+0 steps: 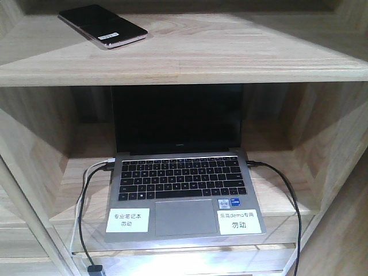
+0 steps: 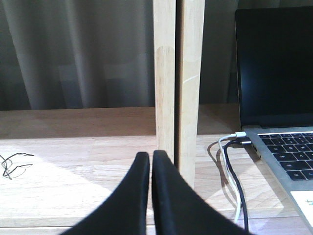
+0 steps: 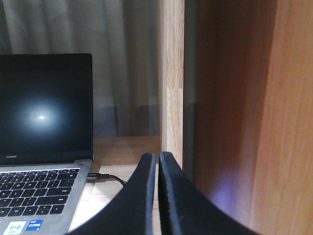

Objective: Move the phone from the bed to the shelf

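Observation:
The phone (image 1: 102,26), a glossy black slab with a pinkish edge and a small white sticker, lies flat on the upper board of the pale wooden shelf (image 1: 230,57), at its left end. Neither gripper shows in the front view. In the left wrist view my left gripper (image 2: 151,157) is shut with nothing in it, held out level in front of the shelf, pointing toward a wooden upright (image 2: 178,88). My right gripper (image 3: 158,158) is likewise shut and empty, beside another upright (image 3: 172,78). The bed is out of view.
An open grey laptop (image 1: 181,184) with a dark screen fills the compartment below the phone. A white cable and a black cable (image 1: 83,230) hang from its left side, and a black cable (image 1: 290,201) from its right. Curtains (image 2: 78,54) hang behind the shelf.

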You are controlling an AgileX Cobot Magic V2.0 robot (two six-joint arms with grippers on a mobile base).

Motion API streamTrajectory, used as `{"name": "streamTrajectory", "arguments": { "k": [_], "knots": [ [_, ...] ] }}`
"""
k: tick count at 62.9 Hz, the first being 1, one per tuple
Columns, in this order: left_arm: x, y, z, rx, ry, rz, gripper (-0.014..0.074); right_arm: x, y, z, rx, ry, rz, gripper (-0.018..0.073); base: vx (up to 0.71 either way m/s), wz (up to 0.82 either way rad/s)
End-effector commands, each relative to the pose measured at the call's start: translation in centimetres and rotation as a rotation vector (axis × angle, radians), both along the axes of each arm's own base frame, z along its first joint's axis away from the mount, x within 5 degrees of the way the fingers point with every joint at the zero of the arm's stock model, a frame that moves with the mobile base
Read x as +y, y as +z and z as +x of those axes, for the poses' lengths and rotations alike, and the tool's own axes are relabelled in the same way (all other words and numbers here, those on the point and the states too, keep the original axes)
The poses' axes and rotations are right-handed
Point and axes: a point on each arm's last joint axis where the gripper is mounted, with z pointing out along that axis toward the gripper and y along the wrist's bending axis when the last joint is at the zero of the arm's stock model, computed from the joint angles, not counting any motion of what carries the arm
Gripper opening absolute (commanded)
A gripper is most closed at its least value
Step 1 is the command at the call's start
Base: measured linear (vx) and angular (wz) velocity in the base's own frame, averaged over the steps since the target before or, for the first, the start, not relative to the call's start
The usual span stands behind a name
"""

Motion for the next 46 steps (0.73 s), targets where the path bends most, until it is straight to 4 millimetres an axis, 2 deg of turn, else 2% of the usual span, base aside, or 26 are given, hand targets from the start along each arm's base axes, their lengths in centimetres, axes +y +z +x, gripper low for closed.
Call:
{"name": "streamTrajectory", "arguments": {
  "k": [1, 46],
  "knots": [
    [0.02, 0.5, 0.04, -0.075, 0.003, -0.007, 0.0001, -0.04, 0.42, -0.07, -0.082, -0.008, -0.013, -0.0002, 0.0, 0.0],
    [0.02, 0.5, 0.04, -0.075, 0.003, -0.007, 0.0001, -0.04, 0.42, -0.07, -0.082, -0.008, -0.006, -0.0002, 0.0, 0.0]
  ]
}}
